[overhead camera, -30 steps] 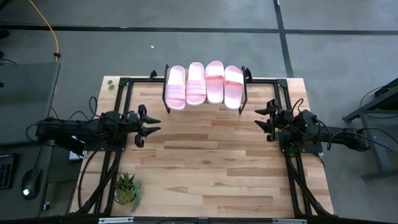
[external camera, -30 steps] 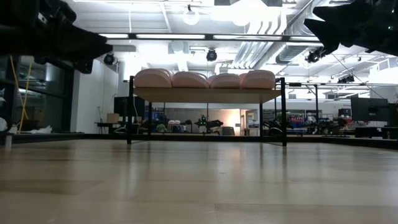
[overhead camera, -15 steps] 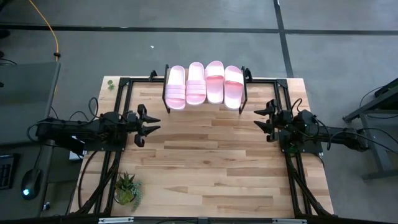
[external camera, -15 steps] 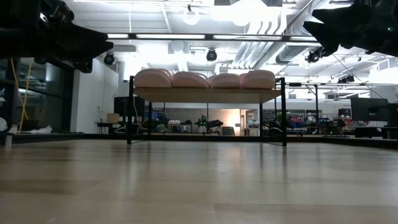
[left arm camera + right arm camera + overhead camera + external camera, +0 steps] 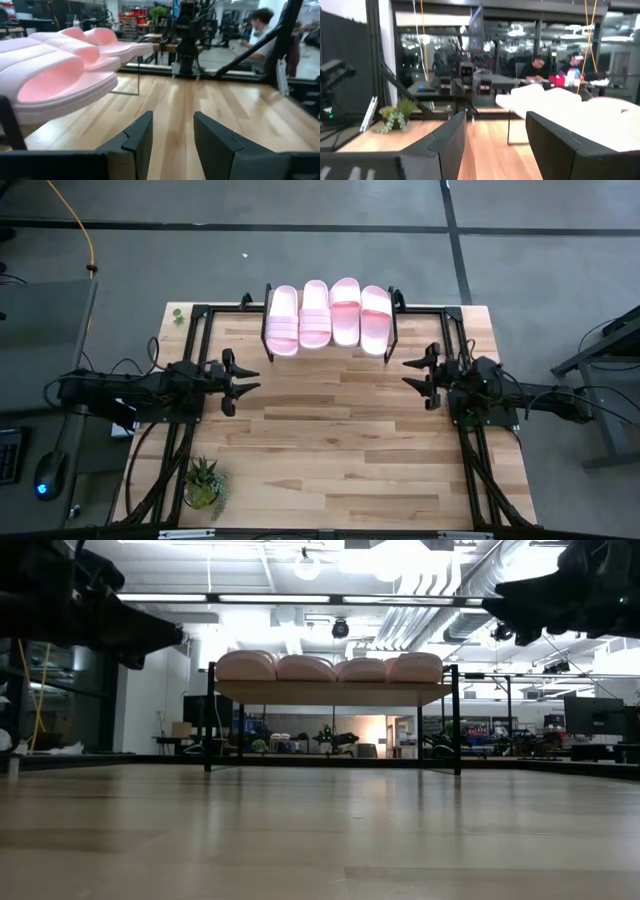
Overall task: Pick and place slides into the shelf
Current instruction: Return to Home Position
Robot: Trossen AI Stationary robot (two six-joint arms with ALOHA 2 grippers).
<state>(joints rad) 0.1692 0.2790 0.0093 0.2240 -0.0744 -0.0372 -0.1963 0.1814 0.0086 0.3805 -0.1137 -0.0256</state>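
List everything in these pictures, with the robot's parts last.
slides: four, pale pink, side by side on the shelf
shelf: one, light wood top with black legs, far edge of the table, centre
table: one, light wood, under both arms
plant: one, green, potted, near-left corner of the table
people: two in the right wrist view, one in the left wrist view, in the room beyond the table
left gripper: one, dark, open and empty, over the table's left side, near the shelf's left end
right gripper: one, dark, open and empty, over the table's right side, near the shelf's right end
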